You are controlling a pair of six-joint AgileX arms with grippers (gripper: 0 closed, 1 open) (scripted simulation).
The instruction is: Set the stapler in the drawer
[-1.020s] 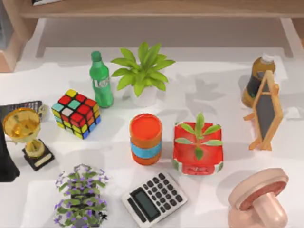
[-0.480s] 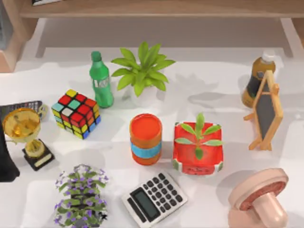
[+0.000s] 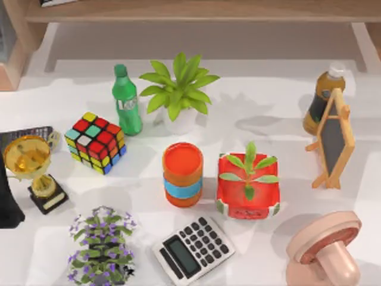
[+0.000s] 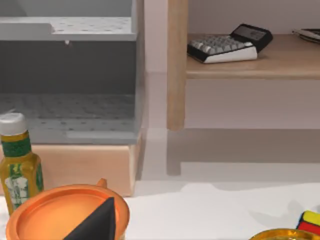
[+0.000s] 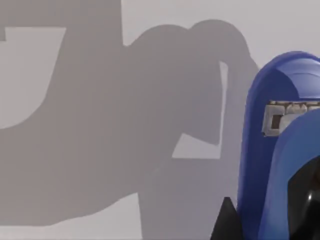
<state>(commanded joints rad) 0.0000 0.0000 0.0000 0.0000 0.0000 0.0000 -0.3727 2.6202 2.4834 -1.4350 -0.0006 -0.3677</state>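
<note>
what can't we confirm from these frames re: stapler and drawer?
- Stapler: right wrist view, cut off by the frame edge; its full shape and what it rests on can't be told.
- Right end effector: a dark tip at the frame edge; open or shut can't be told.
- Left end effector: a dark tip over the orange cup; same.
- Drawer: can't be identified.

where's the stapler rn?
The blue stapler is in the right wrist view, close to the camera over bare white table, with a dark jaw tip beside it.
</note>
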